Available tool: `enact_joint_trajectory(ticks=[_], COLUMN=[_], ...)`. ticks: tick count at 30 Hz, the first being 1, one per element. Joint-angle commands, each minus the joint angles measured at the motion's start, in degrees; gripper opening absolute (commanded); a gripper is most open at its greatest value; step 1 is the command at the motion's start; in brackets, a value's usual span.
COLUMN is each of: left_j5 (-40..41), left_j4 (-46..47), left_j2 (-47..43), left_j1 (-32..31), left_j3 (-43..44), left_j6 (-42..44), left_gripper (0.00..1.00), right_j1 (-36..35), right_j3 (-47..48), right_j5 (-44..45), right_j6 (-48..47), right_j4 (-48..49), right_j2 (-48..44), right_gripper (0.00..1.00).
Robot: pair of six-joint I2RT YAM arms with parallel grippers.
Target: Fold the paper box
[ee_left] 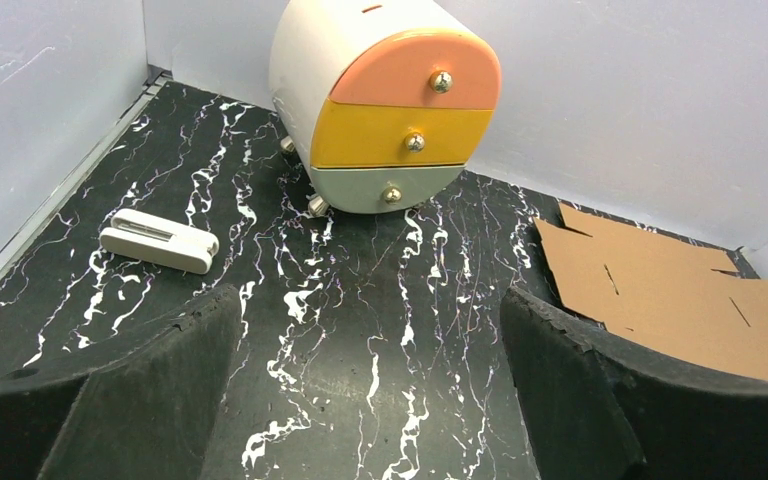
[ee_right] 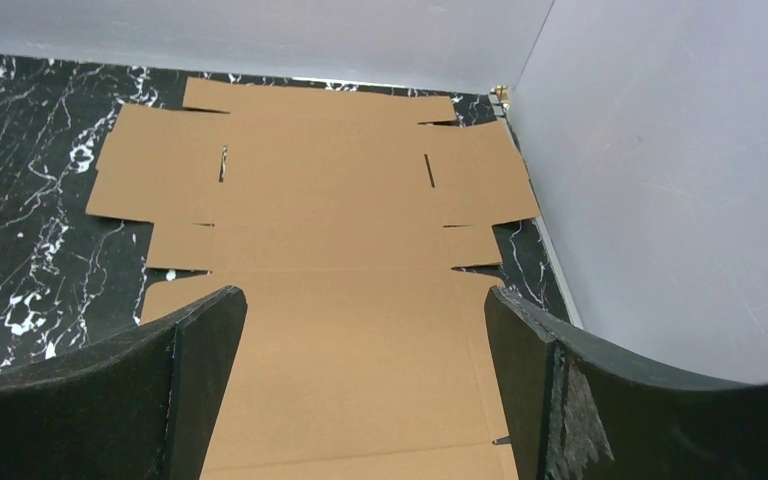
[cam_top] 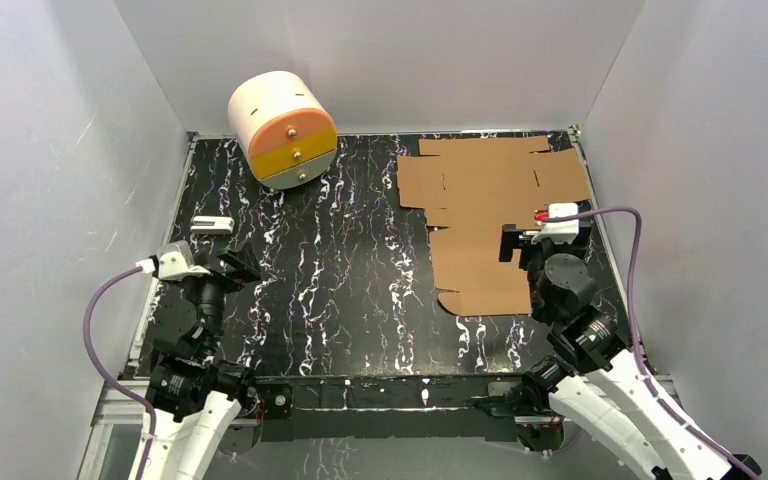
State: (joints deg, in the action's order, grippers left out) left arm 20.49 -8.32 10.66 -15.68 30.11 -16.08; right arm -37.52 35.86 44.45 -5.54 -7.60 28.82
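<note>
Marble table (cam_top: 360, 270), right arm (cam_top: 567, 287) over paper box (cam_top: 480, 185)

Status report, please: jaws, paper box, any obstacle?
Left gripper, right gripper: jaws open, empty. Paper box flat, unfolded, under right gripper. Cabinet, white block lie left, apart from it.

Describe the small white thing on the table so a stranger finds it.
On the black marbled table, look along the left edge, nearer than the round drawer cabinet. The small white block lies flat there, far smaller than cabinet or cardboard sheet.
</note>
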Motion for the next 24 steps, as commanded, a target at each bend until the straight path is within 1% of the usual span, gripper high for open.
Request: enact_joint_trajectory(ticks=[1, 8, 11, 14, 16, 18, 21, 24], left_j5=[-1.24, -2.71, -5.78, -6.2, -8.57, -11.85, -16.76, -19.23], left_j4=[-0.8, -3.05, -3.2, -3.37, -4.2, -5.04, -5.4, -5.13], left_j2=[-0.39, 3.23, 5.11, 7.57, 9.23, 10.58, 11.05, 10.88], left_j1=[0.39, 0.39, 0.39, 0.39, 0.43, 0.39, 0.41, 0.44], left_j3=[1.61, 2.85, 3.11, 3.07, 3.36, 4.0, 4.28, 3.42], left_j6=[-0.11, 0.09, 0.64, -1.96, -2.74, -1.57, 1.31, 2.17], left_gripper=[0.98, 0.98, 0.98, 0.98, 0.98, 0.98, 0.98, 0.98], right_j1=[0.03, 0.05, -0.01, 0.06, 0.0, 0.06, 0.01, 0.07], right_j3=[4.16, 11.07, 14.95, 19.58, 22.29, 24.43, 26.41, 27.64], right_j5=[-0.5, -1.37, -1.75, -3.26, -4.16, -4.79, -6.73, -7.93], right_j6=[1.52, 1.25, 0.76, 0.86, 1.06, 1.96, 3.61, 5.04], right_j4=[-0.67, -6.39, -10.09, -15.19, -18.3, -20.43, -22.64, -24.34], right_j2=[2.81, 7.38, 9.71, 12.24, 14.09, 16.1, 20.22, 25.71], right_gripper=[0.99, 0.99, 0.99, 0.99, 0.99, 0.99, 0.99, 0.99])
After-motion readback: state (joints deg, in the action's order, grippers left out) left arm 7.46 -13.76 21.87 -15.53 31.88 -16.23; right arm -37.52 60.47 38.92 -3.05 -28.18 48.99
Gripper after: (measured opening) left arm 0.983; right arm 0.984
